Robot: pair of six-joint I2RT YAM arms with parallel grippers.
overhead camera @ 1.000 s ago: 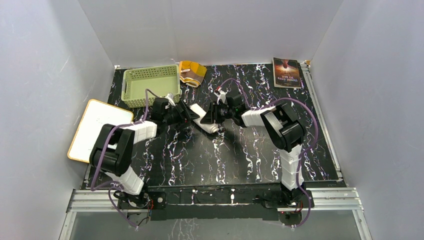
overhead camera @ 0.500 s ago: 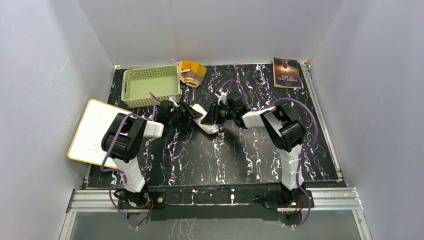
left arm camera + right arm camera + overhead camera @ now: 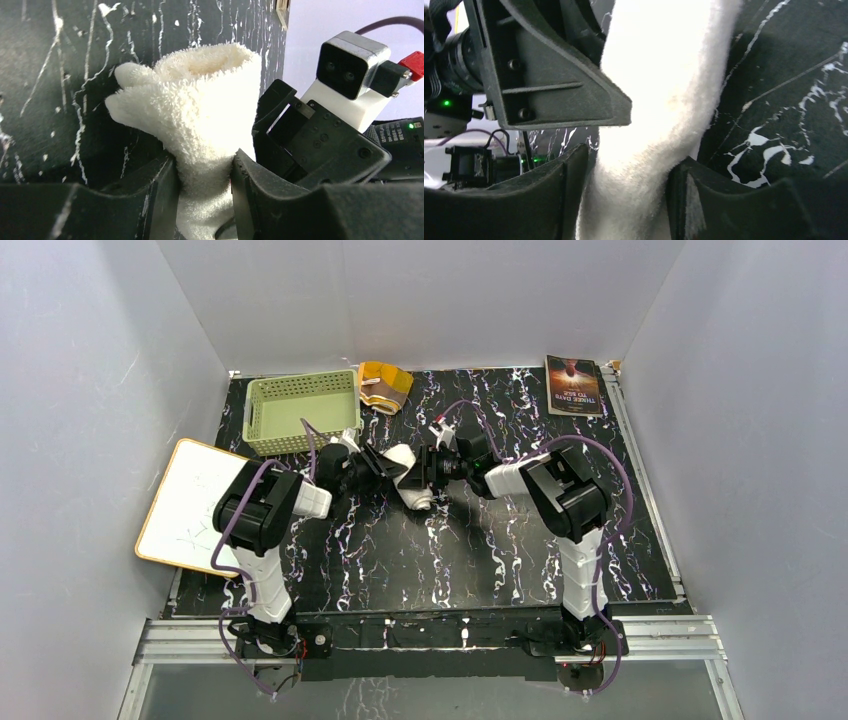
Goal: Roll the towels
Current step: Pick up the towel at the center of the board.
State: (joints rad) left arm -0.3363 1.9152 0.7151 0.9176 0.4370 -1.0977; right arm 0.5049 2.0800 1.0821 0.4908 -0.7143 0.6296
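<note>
A white towel (image 3: 412,490), partly rolled into a thick bundle, lies in the middle of the black marbled table (image 3: 500,540) between both grippers. My left gripper (image 3: 393,468) comes in from the left and is closing on the towel's back part, with its fingers (image 3: 165,185) pressing into the pile. From the right, my right gripper (image 3: 425,475) has the other end (image 3: 664,60) filling the gap between its fingers (image 3: 569,190). The brown and orange towel (image 3: 384,385) sits rolled at the back, beside the basket.
A green basket (image 3: 303,410) stands at the back left. A white board (image 3: 195,502) lies off the table's left edge and a dark book (image 3: 573,385) at the back right. White walls close in three sides. The two wrists nearly touch.
My left arm reached further right, and its jaws closed from wide onto the white towel. The towel bunched up slightly. The right gripper stayed in place and its jaws eased a little.
</note>
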